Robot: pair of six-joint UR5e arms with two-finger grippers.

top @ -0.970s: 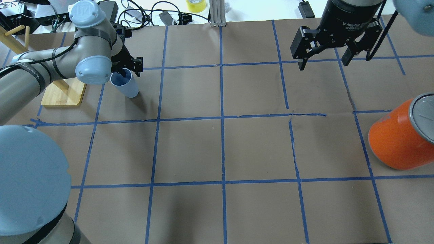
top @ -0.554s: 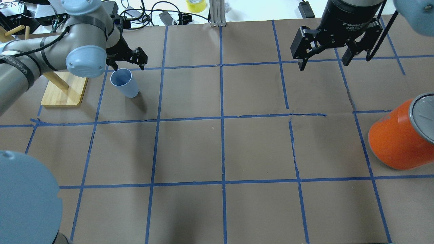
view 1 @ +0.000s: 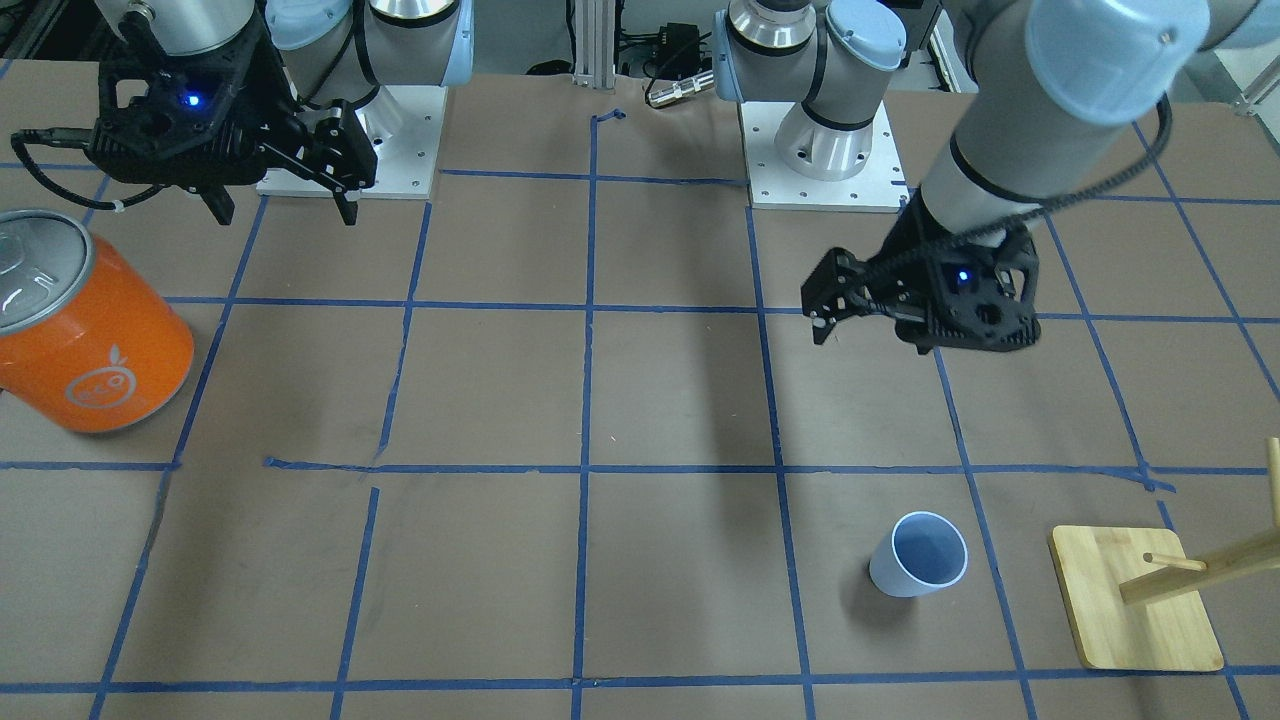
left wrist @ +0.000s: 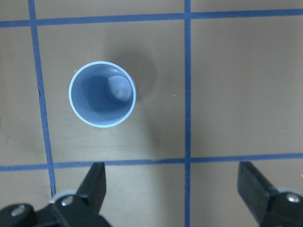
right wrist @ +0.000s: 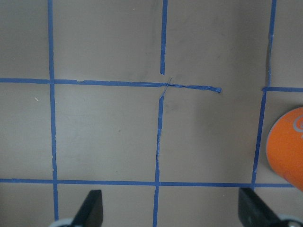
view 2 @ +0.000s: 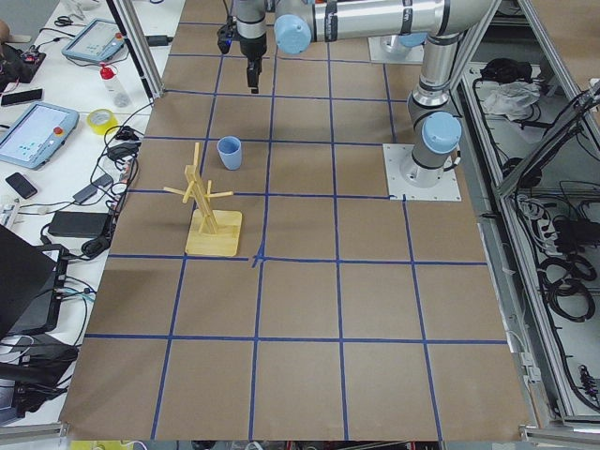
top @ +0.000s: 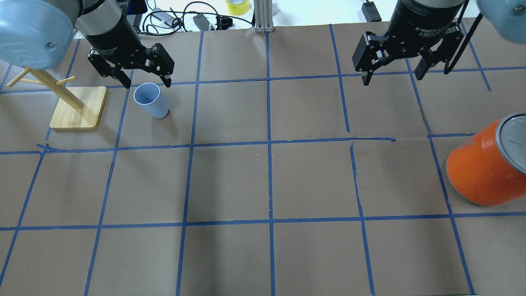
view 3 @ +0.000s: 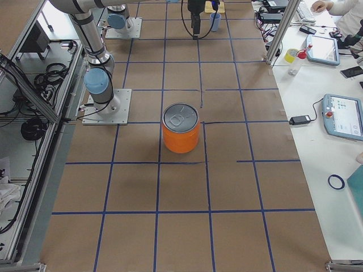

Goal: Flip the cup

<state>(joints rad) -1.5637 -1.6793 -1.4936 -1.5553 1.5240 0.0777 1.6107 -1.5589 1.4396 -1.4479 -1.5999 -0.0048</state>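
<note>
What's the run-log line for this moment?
cup: upright, mouth up | left gripper: open, clear of cup | right gripper: open, empty

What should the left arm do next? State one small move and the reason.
Probably draw the left gripper further up and back, away from the cup. The cup stands upright, mouth up, touched by nothing. The gripper, at its rim a second ago, now hangs open, raised clear of it, so the flip looks finished.
</note>
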